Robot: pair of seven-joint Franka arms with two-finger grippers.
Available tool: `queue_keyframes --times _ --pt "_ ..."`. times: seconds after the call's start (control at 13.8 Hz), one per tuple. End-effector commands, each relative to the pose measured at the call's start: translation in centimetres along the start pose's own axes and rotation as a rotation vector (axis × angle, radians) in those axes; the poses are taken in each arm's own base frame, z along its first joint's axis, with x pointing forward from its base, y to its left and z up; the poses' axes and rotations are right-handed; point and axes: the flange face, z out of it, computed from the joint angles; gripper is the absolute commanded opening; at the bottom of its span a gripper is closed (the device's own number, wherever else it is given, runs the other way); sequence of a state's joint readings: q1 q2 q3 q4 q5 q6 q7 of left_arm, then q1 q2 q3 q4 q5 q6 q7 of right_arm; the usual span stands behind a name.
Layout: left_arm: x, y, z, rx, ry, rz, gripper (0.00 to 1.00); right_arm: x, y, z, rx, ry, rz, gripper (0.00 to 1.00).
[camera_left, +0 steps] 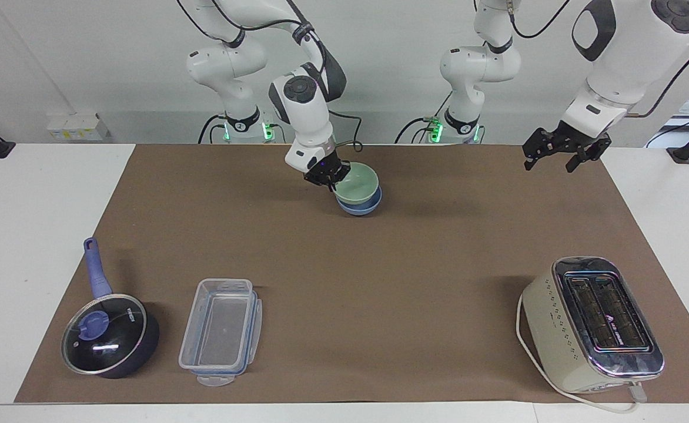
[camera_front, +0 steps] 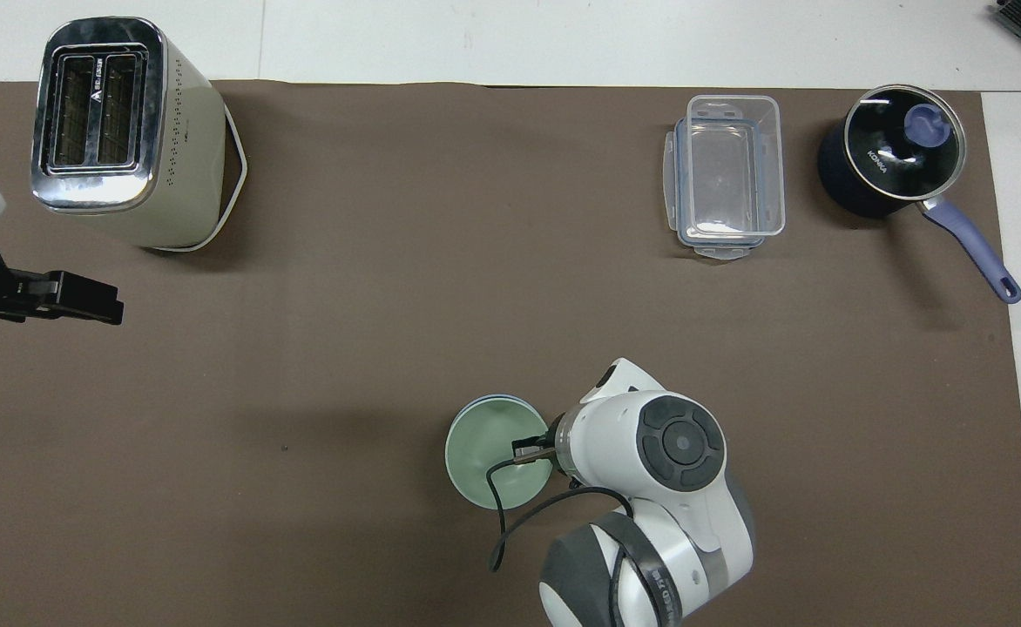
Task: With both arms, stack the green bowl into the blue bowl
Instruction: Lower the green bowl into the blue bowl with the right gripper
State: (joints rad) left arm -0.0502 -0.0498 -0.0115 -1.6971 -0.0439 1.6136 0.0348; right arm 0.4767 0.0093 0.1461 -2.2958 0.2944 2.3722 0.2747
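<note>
Right claw (camera_left: pixel 331 181) is pinching the green bowl (camera_left: pixel 356 183) rim, bowl sitting in the blue bowl (camera_left: pixel 361 205) near the robots. Left claw (camera_left: pixel 561 157) is waiting, spread, over the surface (camera_left: pixel 380 276). Risk: releasing while tilted, or lifting, could be dragging both bowls.

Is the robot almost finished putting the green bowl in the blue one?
Nearly. The green bowl already sits inside the blue bowl. The right gripper is shut on the green bowl's rim. Left to do: let go and lift away. The left gripper waits open over the mat.
</note>
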Motion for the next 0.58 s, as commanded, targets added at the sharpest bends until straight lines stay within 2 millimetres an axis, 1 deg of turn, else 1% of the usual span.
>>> queue_keyframes --times 0.0,0.15,0.51 --pt "-0.55 -0.28 -0.03 0.021 -0.007 0.004 1.0 0.02 0.34 -0.01 0.027 0.025 -0.018 0.0" --pt "-0.55 -0.28 -0.03 0.021 -0.007 0.004 1.0 0.17 0.42 0.41 0.025 0.027 -0.016 0.0" --pt "-0.5 -0.29 0.05 0.021 -0.008 0.004 1.0 0.3 0.34 0.74 0.026 0.036 -0.014 0.0"
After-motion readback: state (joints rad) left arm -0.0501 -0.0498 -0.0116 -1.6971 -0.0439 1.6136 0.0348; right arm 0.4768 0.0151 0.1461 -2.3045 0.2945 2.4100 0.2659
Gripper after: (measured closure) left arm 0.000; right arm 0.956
